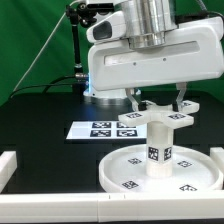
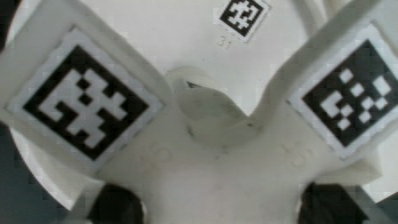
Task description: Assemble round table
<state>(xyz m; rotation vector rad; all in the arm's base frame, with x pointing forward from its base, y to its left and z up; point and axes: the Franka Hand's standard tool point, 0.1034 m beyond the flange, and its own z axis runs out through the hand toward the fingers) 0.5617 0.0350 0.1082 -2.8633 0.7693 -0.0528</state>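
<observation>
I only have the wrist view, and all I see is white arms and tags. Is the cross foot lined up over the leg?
Observer: Yes. The cross foot is right on top of the leg, which stands upright.
Operator: What is the leg standing on?
Observer: It stands on the middle of the round disc, which lies rim up.
Operator: Is anything else close by?
Observer: The marker board lies flat beyond the disc, toward the exterior view's left and apart from it.
</observation>
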